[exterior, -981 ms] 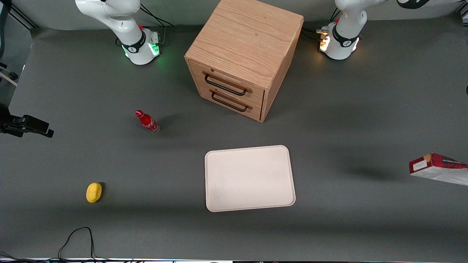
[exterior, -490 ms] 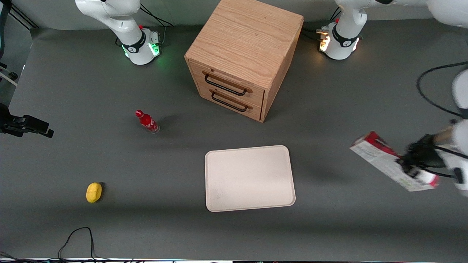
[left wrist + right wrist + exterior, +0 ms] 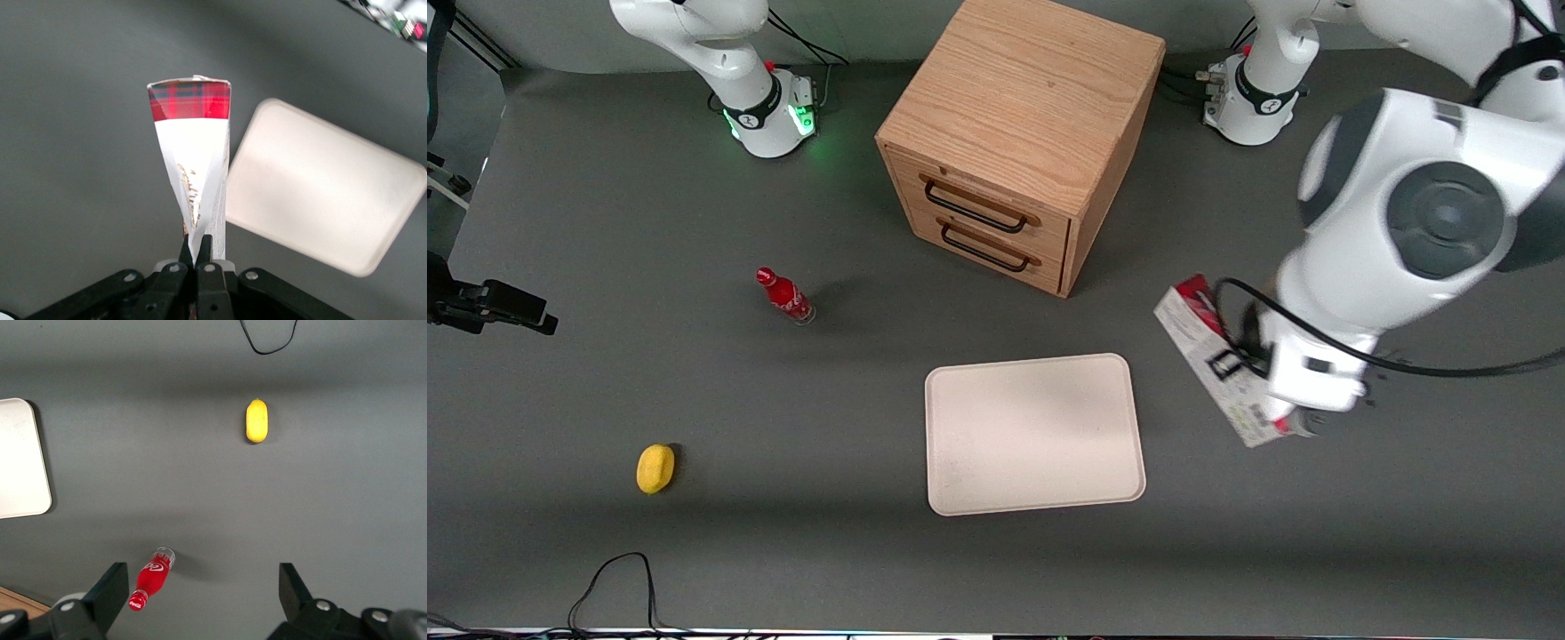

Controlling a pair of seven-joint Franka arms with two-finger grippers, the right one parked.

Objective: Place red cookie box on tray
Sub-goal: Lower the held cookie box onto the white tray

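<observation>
Gripper: my gripper (image 3: pixel 195 250) is clenched on the red cookie box (image 3: pixel 1214 360); in the wrist view my two fingers (image 3: pixel 185 252) pinch it around its middle, and one half points away from them with its red tartan end farthest.
Box position: red cookie box hangs in my grip above the grey table (image 3: pixel 605 222), just beside the tray (image 3: pixel 1034 434) on the side of my working arm, not touching it.
Box pose: in the front view it lies at a slant, the red end farther from the front camera and toward the cabinet, the pale printed face up; my wrist covers part of the nearer end.
Tray: cream-white, with rounded corners and a low rim; it lies flat on the table with nothing on it, nearer to the front camera than the wooden drawer cabinet (image 3: pixel 1021 133).
Cabinet: two drawers with dark handles; both look shut.
Red bottle: small red bottle (image 3: pixel 784 296) stands on the table toward the parked arm's end, well apart from the tray.
Yellow object: small yellow object (image 3: pixel 655 468) lies nearer to the front camera than the bottle, also toward the parked arm's end.
Cable: black cable (image 3: pixel 618 578) loops on the table at the edge nearest the front camera.
</observation>
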